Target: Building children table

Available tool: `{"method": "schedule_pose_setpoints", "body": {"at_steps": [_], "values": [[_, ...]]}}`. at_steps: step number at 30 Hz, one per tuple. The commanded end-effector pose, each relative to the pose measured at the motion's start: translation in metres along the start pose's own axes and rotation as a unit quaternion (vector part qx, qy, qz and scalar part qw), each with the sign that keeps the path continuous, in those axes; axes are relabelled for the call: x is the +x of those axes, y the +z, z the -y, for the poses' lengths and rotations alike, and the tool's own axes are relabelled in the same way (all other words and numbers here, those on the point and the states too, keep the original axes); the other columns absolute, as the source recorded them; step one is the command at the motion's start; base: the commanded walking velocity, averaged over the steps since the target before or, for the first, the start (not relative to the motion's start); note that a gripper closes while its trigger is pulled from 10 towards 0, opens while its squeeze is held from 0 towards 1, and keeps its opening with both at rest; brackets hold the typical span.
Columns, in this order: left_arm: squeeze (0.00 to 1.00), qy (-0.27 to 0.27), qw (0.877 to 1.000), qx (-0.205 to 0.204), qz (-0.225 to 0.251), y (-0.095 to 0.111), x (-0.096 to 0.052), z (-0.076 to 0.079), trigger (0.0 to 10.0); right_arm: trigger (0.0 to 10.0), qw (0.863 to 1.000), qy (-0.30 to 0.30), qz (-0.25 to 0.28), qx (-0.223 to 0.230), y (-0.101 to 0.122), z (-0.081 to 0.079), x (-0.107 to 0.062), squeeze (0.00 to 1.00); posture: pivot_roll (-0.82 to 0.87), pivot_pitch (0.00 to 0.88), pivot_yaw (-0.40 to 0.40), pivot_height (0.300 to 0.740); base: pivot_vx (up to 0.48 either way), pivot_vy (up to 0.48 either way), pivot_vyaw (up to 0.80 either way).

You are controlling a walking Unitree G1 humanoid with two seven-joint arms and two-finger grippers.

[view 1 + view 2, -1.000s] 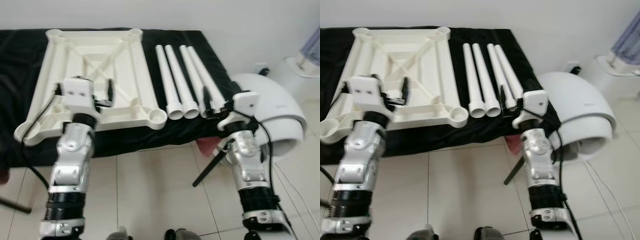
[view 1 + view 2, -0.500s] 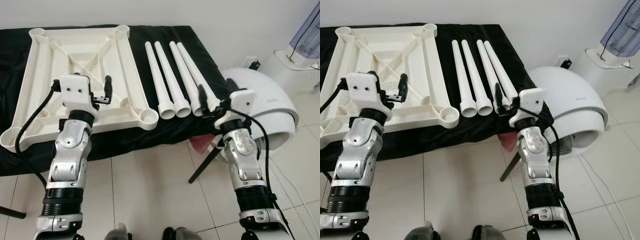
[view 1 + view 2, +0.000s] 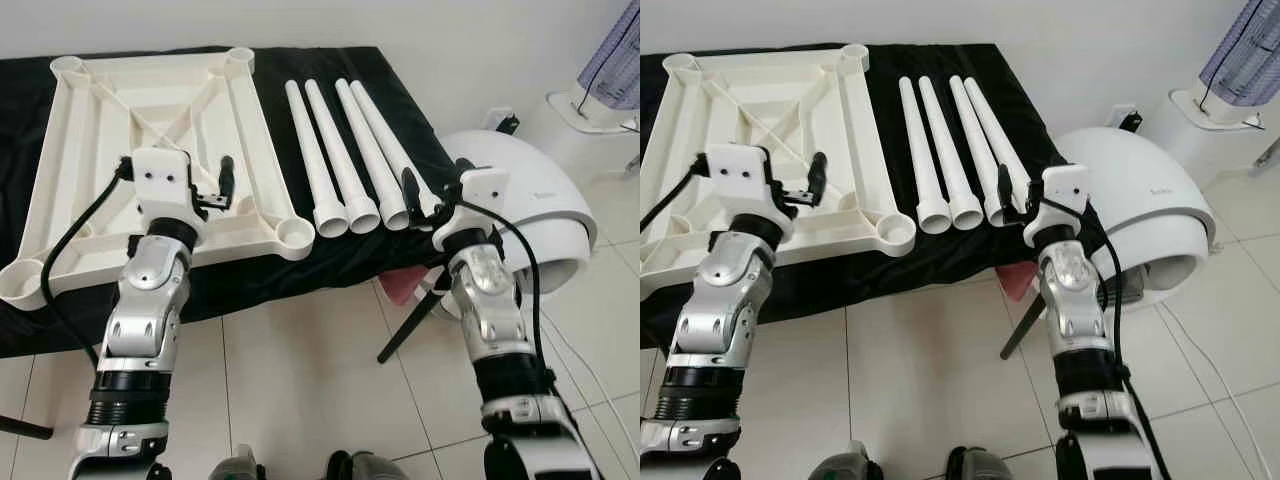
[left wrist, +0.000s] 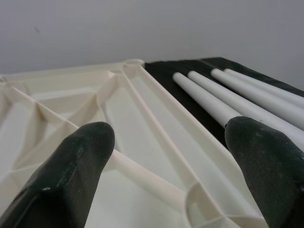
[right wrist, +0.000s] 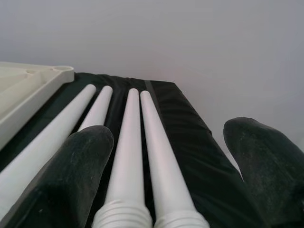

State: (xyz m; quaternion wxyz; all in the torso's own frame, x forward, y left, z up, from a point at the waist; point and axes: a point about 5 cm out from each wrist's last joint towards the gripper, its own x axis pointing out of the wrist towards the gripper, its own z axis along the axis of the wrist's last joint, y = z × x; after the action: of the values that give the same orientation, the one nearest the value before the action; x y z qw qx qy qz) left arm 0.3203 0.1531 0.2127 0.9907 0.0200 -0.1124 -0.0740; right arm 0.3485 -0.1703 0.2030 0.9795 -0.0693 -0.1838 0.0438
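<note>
A cream plastic tabletop lies upside down on a black-covered surface, with round leg sockets at its corners. Several white table legs lie side by side just right of it, wide ends toward me. My left gripper hovers open over the tabletop's near ribs, close to the near right socket; the left wrist view shows its fingertips spread above a rib. My right gripper is open just above the wide ends of the rightmost legs, holding nothing.
A white domed appliance stands on the tiled floor to the right, with a white fan-like unit behind it. A black rod leans under the surface's right corner beside something red. A wall stands close behind.
The whole picture has shifted as the camera moved. Both grippers stay open, each in about the same place relative to the tabletop and the legs.
</note>
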Motion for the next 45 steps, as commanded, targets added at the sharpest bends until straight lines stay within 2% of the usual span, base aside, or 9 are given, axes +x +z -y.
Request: {"method": "schedule_pose_setpoints", "body": {"at_steps": [1, 7, 20, 22, 25, 28, 33, 38, 45], "values": [[0.00, -0.055, 0.998, -0.005, 0.003, 0.007, 0.002, 0.010, 10.0, 10.0, 1.000, -0.009, -0.007, -0.004, -0.001, 0.005, 0.003, 0.00, 0.02, 0.106, -0.023, 0.740, 0.000, 0.000, 0.00], [0.00, -0.115, 0.993, -0.006, -0.002, 0.019, 0.001, 0.023, 10.0, 10.0, 1.000, 0.021, -0.008, -0.002, 0.006, -0.002, 0.022, 0.00, 0.03, 0.136, -0.021, 0.740, 0.000, 0.000, 0.00], [0.00, -0.144, 0.989, 0.001, -0.006, 0.035, -0.005, 0.025, 10.0, 10.0, 0.999, 0.034, -0.021, 0.029, 0.011, -0.010, 0.039, 0.00, 0.06, 0.182, -0.025, 0.740, 0.000, 0.000, 0.00], [0.00, -0.113, 0.994, -0.008, -0.004, 0.035, -0.005, 0.018, 10.0, 10.0, 0.997, 0.064, 0.041, 0.033, 0.024, -0.017, 0.037, 0.00, 0.06, 0.187, -0.027, 0.740, 0.000, 0.000, 0.00], [0.00, -0.113, 0.994, -0.008, -0.004, 0.035, -0.005, 0.018, 10.0, 10.0, 0.997, 0.064, 0.041, 0.033, 0.024, -0.017, 0.037, 0.00, 0.06, 0.187, -0.027, 0.740, 0.000, 0.000, 0.00], [0.00, 0.000, 1.000, -0.014, 0.018, 0.031, -0.011, -0.015, 10.0, 10.0, 0.989, 0.084, 0.108, 0.048, 0.037, -0.023, 0.015, 0.00, 0.06, 0.187, -0.030, 0.740, 0.000, 0.000, 0.00], [0.00, 0.062, 0.997, -0.006, 0.041, 0.030, -0.022, -0.030, 10.0, 10.0, 0.987, 0.077, 0.122, 0.063, 0.040, -0.021, 0.000, 0.00, 0.05, 0.174, -0.033, 0.740, 0.000, 0.000, 0.00], [0.00, 0.092, 0.993, -0.008, 0.078, 0.033, -0.037, -0.031, 10.0, 10.0, 0.986, 0.069, 0.133, 0.079, 0.046, -0.020, -0.013, 0.00, 0.04, 0.156, -0.032, 0.740, 0.000, 0.000, 0.00], [0.00, 0.096, 0.992, 0.010, 0.076, 0.025, -0.038, -0.032, 10.0, 10.0, 0.984, 0.073, 0.137, 0.089, 0.048, -0.022, -0.019, 0.00, 0.05, 0.109, -0.041, 0.740, 0.000, 0.000, 0.00]]}}
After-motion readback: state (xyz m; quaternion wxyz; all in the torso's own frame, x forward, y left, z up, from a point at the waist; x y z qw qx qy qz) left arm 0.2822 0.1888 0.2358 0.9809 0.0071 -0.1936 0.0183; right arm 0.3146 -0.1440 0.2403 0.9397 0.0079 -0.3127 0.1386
